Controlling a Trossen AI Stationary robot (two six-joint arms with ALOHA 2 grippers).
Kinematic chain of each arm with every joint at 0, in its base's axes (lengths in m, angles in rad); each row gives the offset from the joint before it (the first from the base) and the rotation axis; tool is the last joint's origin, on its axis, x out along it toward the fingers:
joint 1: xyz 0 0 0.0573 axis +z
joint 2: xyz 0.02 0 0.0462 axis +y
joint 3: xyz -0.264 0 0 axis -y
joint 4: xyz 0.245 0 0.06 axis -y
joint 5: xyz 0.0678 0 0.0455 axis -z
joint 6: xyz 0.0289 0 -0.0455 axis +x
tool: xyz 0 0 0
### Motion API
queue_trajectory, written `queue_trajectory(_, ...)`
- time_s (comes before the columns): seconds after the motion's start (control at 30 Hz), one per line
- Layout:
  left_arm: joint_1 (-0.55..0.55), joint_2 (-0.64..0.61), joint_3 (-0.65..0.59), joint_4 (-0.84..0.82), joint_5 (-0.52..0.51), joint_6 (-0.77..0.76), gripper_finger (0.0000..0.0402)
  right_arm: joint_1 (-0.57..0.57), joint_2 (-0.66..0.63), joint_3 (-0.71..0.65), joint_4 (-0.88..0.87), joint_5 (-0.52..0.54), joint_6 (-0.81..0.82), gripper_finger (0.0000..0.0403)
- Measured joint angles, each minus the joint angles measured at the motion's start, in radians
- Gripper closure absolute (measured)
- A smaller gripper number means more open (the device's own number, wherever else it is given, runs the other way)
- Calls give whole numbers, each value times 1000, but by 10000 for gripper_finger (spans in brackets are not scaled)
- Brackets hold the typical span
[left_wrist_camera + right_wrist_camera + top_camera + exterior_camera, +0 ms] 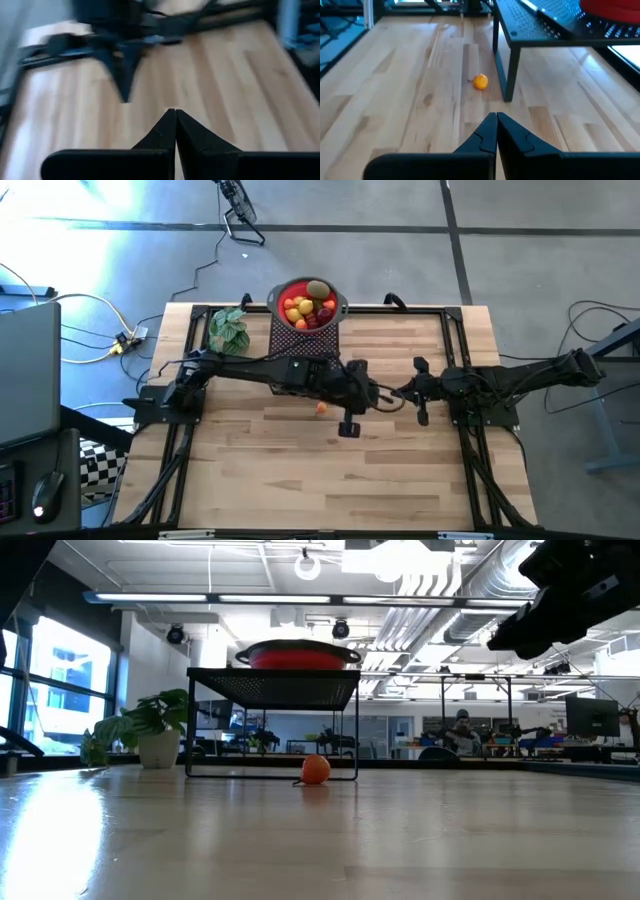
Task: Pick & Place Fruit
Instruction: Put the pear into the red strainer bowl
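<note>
- the red bowl (pixel 282 292) on the black rack (pixel 540 31) already holds most fruit.
- your left gripper (pixel 175 131) and right gripper (pixel 496 131) are fully closed, both empty, above the table (pixel 400 480).
- one small orange fruit (pixel 480 81) lies beside the rack leg; it may roll if you touch it off-centre.

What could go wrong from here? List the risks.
1. The small orange fruit lies loose on the bare table beside a leg of the black mesh stand; a nudge could roll it under the stand.
2. The right gripper points at it with fingers shut, so it would likely push the fruit rather than grasp it.
3. The left gripper, also shut, is close to the right arm mid-table; they might collide.
</note>
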Motion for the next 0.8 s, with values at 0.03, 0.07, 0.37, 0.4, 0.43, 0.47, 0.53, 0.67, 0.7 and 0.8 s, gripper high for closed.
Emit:
queue_trajectory(0.03,5,1,-1,3,40,26,398,0,0,0,9,-3,2,400)
queue_trajectory(0.07,6,3,-2,21,70,46,398,0,0,0,14,-5,2,401)
queue_trajectory(0.37,12,0,-165,212,98,30,398,0,1,0,25,-7,1,401)
queue_trajectory(0.4,15,0,-192,243,89,12,398,0,2,0,24,-8,1,401)
queue_trajectory(0.43,19,-2,-217,278,75,-5,398,0,2,0,21,-7,1,401)
queue_trajectory(0.47,20,-9,-240,293,66,-27,398,0,2,0,16,-8,0,401)
queue_trajectory(0.53,25,-29,-284,304,48,-51,398,0,2,0,9,-8,0,401)
queue_trajectory(0.67,21,-77,-385,445,41,-37,398,0,2,0,0,-8,0,401)
queue_trajectory(0.7,18,-89,-415,505,40,-21,398,0,3,0,0,-8,-1,401)
queue_trajectory(0.8,9,-129,-528,635,43,3,398,0,3,0,2,-8,-8,401)
